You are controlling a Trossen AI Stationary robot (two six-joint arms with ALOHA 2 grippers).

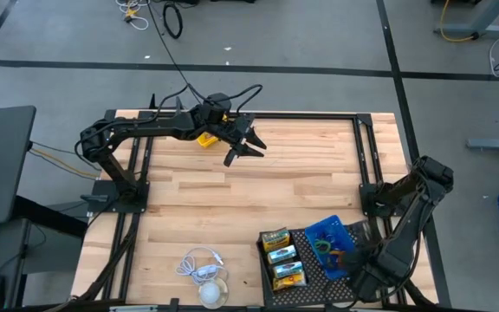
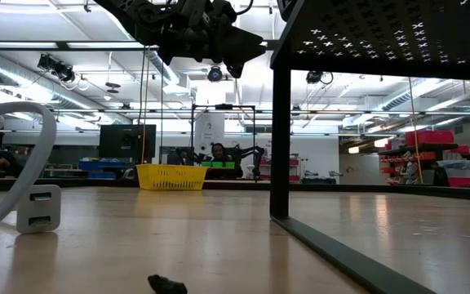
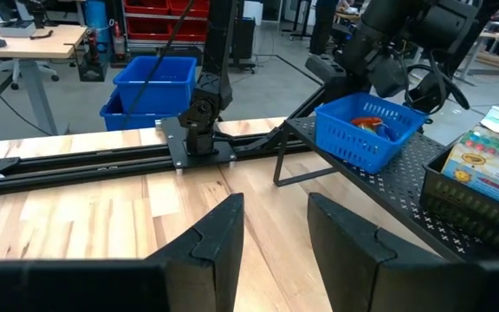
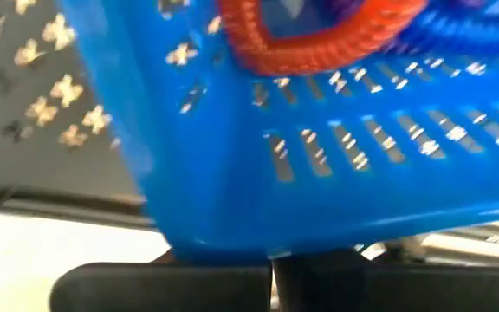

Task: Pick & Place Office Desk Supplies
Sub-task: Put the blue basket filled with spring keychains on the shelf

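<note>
Left gripper [image 1: 251, 144]: raised over the far part of the table, jaws partly spread, nothing between them; apparently free to fetch another item. Right gripper [image 1: 364, 256]: low at the near right, fingers pressed together on the blue basket's thin wall, apparently gripping it.

Wooden table [image 1: 258, 191]: largest item, mostly bare.

Black perforated tray [image 1: 314, 273]: near right, raised on legs, serving as the collecting surface.

Blue basket: on the tray, slotted walls, holding coloured loops [image 4: 319, 39], orange-red and blue visible; likely sorted there to keep them together.

Crayon boxes [image 1: 282, 256]: four, yellow-and-green, in a row on the tray left of the basket. Lettering illegible except "100" on one box in the left wrist view.

Small yellow object [image 1: 205, 139]: on the far table under the left arm; kind unclear.
</note>
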